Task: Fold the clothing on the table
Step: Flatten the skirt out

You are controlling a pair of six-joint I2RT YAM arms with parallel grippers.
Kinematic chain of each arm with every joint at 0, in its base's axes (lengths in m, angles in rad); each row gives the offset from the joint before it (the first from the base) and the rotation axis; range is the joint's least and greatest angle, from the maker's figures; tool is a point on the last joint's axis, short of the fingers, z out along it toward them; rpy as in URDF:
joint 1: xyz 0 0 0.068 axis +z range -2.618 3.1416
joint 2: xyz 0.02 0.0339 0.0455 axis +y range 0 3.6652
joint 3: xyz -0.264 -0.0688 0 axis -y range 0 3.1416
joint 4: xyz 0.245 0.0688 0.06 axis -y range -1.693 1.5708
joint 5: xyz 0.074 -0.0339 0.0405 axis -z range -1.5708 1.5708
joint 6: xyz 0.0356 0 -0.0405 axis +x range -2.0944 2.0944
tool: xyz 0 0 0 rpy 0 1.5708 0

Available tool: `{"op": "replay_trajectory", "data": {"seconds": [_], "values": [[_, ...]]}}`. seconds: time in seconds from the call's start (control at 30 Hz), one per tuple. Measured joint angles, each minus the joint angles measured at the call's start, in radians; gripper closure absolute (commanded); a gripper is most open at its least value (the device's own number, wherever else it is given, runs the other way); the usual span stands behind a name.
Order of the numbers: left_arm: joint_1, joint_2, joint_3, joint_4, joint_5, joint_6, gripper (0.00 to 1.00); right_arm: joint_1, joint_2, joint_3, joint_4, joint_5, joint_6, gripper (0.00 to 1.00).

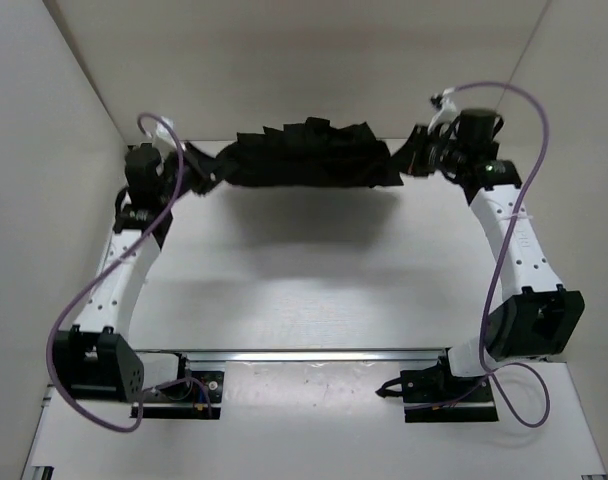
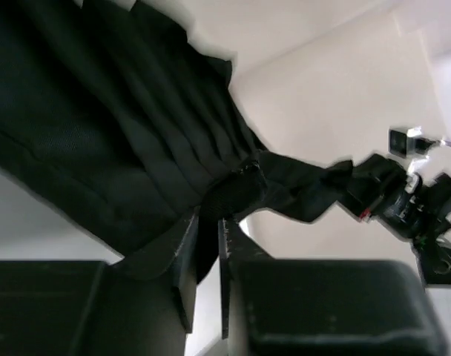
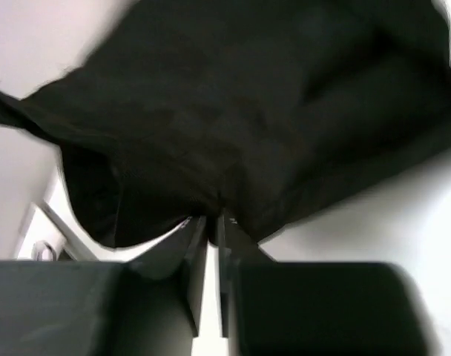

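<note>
**Black pleated clothing held aloft at both ends**

At far left, the left fingers stand close together, pinching one bunched corner of the clothing. The garment hangs stretched across the far side of the white tabletop, lifted clear of it, with its shadow below. At far right, the right fingers are nearly closed, clamped on the opposite edge.
</note>
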Motion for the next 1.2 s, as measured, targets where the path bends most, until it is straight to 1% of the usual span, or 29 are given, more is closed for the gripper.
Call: {"op": "replay_trajectory", "data": {"seconds": [0.03, 0.07, 0.1, 0.13, 0.17, 0.23, 0.3, 0.37, 0.4, 0.43, 0.47, 0.53, 0.6, 0.7, 0.73, 0.77, 0.87, 0.97, 1.0, 1.03, 1.07, 1.1, 1.13, 1.17, 1.2], "values": [[-0.005, -0.046, -0.100, 0.009, 0.003, 0.009, 0.67, -0.002, -0.021, -0.092, 0.002, 0.008, -0.002, 0.81], [-0.008, -0.091, -0.200, -0.004, 0.008, 0.026, 0.59, -0.006, -0.040, -0.183, -0.010, 0.025, -0.007, 0.60], [-0.008, -0.134, -0.303, -0.029, 0.011, 0.051, 0.56, -0.011, -0.056, -0.275, -0.032, 0.051, -0.008, 0.43], [-0.008, -0.164, -0.383, -0.056, 0.010, 0.075, 0.51, -0.019, -0.071, -0.364, -0.046, 0.084, -0.018, 0.34], [-0.006, -0.189, -0.455, -0.087, 0.002, 0.099, 0.49, -0.029, -0.088, -0.449, -0.071, 0.124, -0.027, 0.30], [-0.008, -0.225, -0.562, -0.172, -0.021, 0.151, 0.45, -0.048, -0.116, -0.573, -0.130, 0.196, -0.042, 0.28], [-0.021, -0.251, -0.612, -0.253, -0.055, 0.205, 0.42, -0.059, -0.146, -0.650, -0.170, 0.245, -0.043, 0.28], [-0.041, -0.280, -0.633, -0.299, -0.079, 0.245, 0.41, -0.063, -0.192, -0.704, -0.172, 0.264, -0.032, 0.29], [-0.049, -0.301, -0.645, -0.310, -0.092, 0.259, 0.38, -0.057, -0.216, -0.724, -0.167, 0.270, -0.022, 0.29], [-0.056, -0.324, -0.658, -0.320, -0.101, 0.270, 0.32, -0.044, -0.238, -0.746, -0.153, 0.275, -0.006, 0.29], [-0.060, -0.344, -0.673, -0.323, -0.114, 0.280, 0.32, -0.024, -0.251, -0.767, -0.131, 0.276, 0.009, 0.30], [-0.069, -0.371, -0.706, -0.323, -0.148, 0.280, 0.35, 0.024, -0.249, -0.797, -0.087, 0.276, 0.041, 0.30], [-0.086, -0.364, -0.727, -0.333, -0.190, 0.279, 0.34, 0.063, -0.211, -0.818, -0.041, 0.273, 0.070, 0.31], [-0.156, -0.330, -0.742, -0.346, -0.269, 0.264, 0.34, 0.100, -0.120, -0.829, 0.013, 0.278, 0.105, 0.32], [-0.182, -0.320, -0.750, -0.342, -0.290, 0.255, 0.33, 0.107, -0.092, -0.830, 0.029, 0.282, 0.112, 0.34], [-0.204, -0.311, -0.760, -0.332, -0.306, 0.243, 0.31, 0.116, -0.064, -0.830, 0.046, 0.284, 0.119, 0.35], [-0.256, -0.252, -0.772, -0.305, -0.343, 0.212, 0.31, 0.134, -0.011, -0.829, 0.082, 0.291, 0.138, 0.37], [-0.304, -0.168, -0.757, -0.251, -0.360, 0.180, 0.31, 0.159, 0.030, -0.803, 0.100, 0.292, 0.158, 0.47], [-0.319, -0.146, -0.750, -0.226, -0.365, 0.171, 0.32, 0.170, 0.042, -0.796, 0.108, 0.291, 0.161, 0.58], [-0.329, -0.129, -0.746, -0.205, -0.364, 0.161, 0.35, 0.185, 0.054, -0.790, 0.116, 0.293, 0.164, 0.78], [-0.338, -0.114, -0.742, -0.186, -0.364, 0.150, 0.38, 0.193, 0.066, -0.787, 0.123, 0.293, 0.157, 0.86], [-0.343, -0.102, -0.741, -0.167, -0.364, 0.142, 0.45, 0.203, 0.079, -0.787, 0.125, 0.290, 0.165, 1.00], [-0.345, -0.088, -0.740, -0.153, -0.364, 0.132, 0.62, 0.209, 0.091, -0.787, 0.125, 0.286, 0.170, 1.00], [-0.347, -0.076, -0.739, -0.143, -0.364, 0.118, 0.76, 0.213, 0.097, -0.787, 0.124, 0.278, 0.173, 1.00], [-0.347, -0.061, -0.736, -0.135, -0.367, 0.114, 1.00, 0.215, 0.100, -0.787, 0.124, 0.270, 0.177, 1.00]]}}
